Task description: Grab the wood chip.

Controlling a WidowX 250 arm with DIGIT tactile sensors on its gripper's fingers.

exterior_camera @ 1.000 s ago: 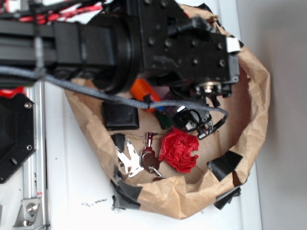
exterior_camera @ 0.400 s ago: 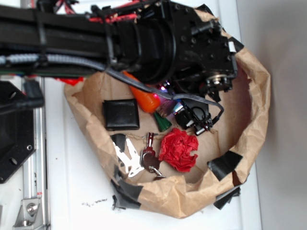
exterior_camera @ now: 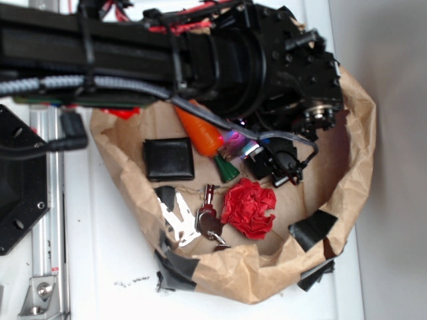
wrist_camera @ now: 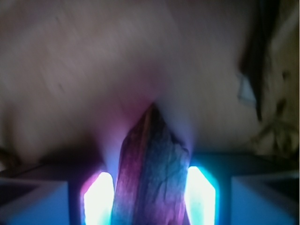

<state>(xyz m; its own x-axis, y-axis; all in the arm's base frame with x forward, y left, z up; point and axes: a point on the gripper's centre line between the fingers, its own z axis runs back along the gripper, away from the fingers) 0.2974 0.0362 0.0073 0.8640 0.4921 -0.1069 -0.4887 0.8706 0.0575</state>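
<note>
Below, a crumpled brown paper (exterior_camera: 347, 153) bag stands on a white tabletop (exterior_camera: 107, 247).

Black arm stretched in from the left, wrist angled down, gripper (wrist_camera: 150, 197) jaws clamped on the wood chip (wrist_camera: 152, 173).

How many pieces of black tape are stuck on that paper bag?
4 clearly: one on the near-left rim, one inside the left wall by the multitool, one inside the right wall, one at the outer right corner. The arm may hide more.

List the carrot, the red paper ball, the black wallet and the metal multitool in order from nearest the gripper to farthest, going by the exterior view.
Measured from the gripper:
1. Carrot, just left of it, partly under the arm.
2. Red paper ball, below it.
3. Black wallet, farther left.
4. Metal multitool, lower left, by the bag's edge.
</note>
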